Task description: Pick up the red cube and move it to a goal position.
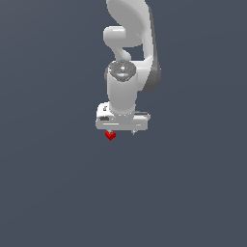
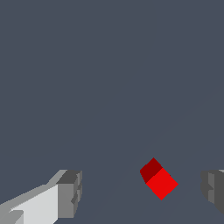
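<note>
The red cube [image 1: 110,136] is tiny and bright red, and it shows just under the white gripper [image 1: 122,131] toward the exterior view's left. In the wrist view the red cube [image 2: 159,179] sits turned at an angle in the gap between the two grey fingertips [image 2: 70,192]. It is nearer the far fingertip and touches neither one. The gripper [image 2: 142,192] is open, its jaws spread far wider than the cube. Nothing is held.
A uniform dark grey-blue floor [image 1: 58,183] fills both views. The white arm links [image 1: 128,43] rise above the gripper in the exterior view. No other object or marker shows.
</note>
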`<act>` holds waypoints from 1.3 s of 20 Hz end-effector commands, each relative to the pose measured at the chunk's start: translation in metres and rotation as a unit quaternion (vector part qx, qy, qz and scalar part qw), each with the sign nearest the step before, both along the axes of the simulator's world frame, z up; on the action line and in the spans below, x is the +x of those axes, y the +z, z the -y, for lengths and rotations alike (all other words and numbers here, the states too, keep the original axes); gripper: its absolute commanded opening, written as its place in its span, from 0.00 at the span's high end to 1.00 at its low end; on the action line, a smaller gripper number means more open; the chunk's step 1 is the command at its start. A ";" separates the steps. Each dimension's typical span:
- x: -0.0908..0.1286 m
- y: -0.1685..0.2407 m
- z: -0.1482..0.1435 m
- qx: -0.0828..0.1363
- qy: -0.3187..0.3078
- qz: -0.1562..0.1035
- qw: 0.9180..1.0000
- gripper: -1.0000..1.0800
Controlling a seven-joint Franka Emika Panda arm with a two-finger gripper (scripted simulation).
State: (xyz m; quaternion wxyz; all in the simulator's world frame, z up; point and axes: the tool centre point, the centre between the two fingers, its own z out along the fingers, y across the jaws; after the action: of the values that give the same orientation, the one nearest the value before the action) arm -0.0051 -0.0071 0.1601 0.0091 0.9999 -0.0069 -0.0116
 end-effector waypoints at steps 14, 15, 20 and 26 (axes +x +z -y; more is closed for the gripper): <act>-0.015 -0.020 0.005 0.002 0.053 0.001 0.999 0.04; -0.017 -0.023 0.006 0.002 0.062 0.001 0.998 0.04; -0.031 -0.041 0.012 0.004 0.112 0.002 0.994 0.04; -0.048 -0.068 0.024 0.007 0.182 0.004 0.983 0.04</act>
State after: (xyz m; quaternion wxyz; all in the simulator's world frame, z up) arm -0.0484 -0.0278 0.0992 0.0049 0.9876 0.1569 -0.0065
